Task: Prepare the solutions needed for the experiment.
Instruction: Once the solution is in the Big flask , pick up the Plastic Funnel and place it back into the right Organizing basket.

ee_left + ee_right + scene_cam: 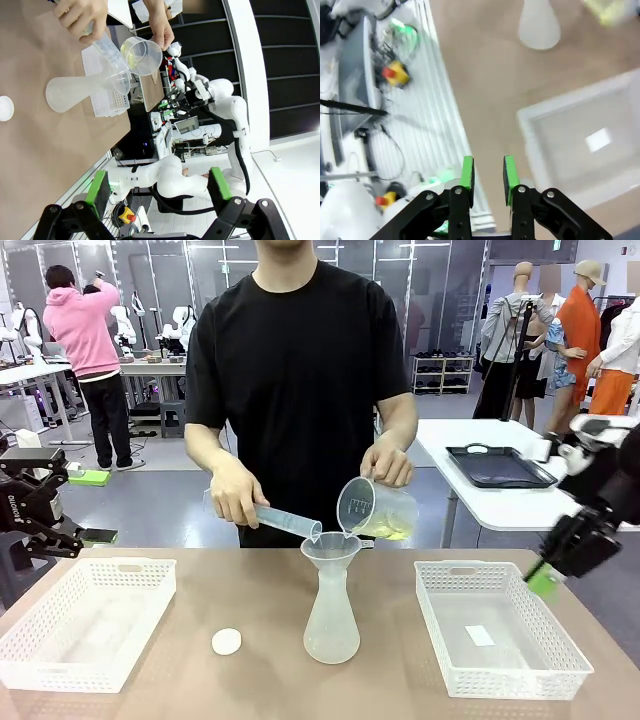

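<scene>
Far left, off the table's edge: left gripper [157, 185], raised, fingers spread wide, nothing between them. On the brown table [270, 685], a white basket [110, 564], then a small white round cap [226, 641]. At centre, a translucent flask [331, 620] standing upright with a funnel [330, 546] in its neck. Above the funnel, a person's hand [237, 495] tilting a clear graduated cylinder [285, 520] towards it. Just right of that, the other hand [386, 462] tipping a clear beaker [362, 508] with the solutions [395, 530], pale yellow liquid pooled along its low side, well apart from both grippers. Further right, a second white basket [480, 567]. Far right, past that basket's outer edge: right gripper [488, 172], green pads near together with a narrow gap, gripping nothing.
</scene>
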{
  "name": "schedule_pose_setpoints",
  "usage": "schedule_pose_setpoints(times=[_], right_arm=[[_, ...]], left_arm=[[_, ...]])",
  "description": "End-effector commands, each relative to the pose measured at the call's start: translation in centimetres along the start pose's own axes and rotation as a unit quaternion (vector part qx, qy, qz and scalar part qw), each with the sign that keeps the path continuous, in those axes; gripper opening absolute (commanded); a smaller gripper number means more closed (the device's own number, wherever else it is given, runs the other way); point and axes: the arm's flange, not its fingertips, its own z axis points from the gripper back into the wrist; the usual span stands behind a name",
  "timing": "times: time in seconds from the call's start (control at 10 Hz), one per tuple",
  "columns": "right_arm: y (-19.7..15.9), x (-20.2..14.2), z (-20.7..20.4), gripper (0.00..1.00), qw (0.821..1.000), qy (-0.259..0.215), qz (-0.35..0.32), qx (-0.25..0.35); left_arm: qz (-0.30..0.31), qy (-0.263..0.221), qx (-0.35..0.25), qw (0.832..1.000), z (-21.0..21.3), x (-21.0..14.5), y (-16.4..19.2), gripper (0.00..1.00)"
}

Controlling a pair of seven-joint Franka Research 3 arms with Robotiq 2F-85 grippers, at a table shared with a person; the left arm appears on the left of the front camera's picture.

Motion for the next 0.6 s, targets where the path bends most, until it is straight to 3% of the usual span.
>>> schedule_pose_setpoints(times=[0.0, 0.1, 0.2, 0.3, 0.5], right_arm=[[-0.4, -1.8, -0.5, 0.32, 0.905, -0.255, -0.290, 0.176], [-0.5, -2.9, -2.0, 0.32, 0.848, -0.306, -0.376, 0.215], [-0.1, -3.4, -2.9, 0.32, 0.780, -0.374, -0.432, 0.254], [0.2, -3.6, -3.4, 0.32, 0.727, -0.420, -0.473, 0.266], [1.2, -3.5, -4.0, 0.32, 0.668, -0.464, -0.512, 0.278]], left_arm=[[0.000, -0.002, -0.012, 1.000, -0.1, 0.1, -0.3, 1.00], [0.000, -0.002, -0.012, 1.000, -0.1, 0.1, -0.3, 1.00], [0.000, -0.002, -0.012, 1.000, -0.1, 0.1, -0.3, 1.00], [0.000, -0.002, -0.012, 1.000, -0.1, 0.1, -0.3, 1.00], [0.000, -0.002, -0.012, 1.000, -0.1, 0.1, -0.3, 1.00]])
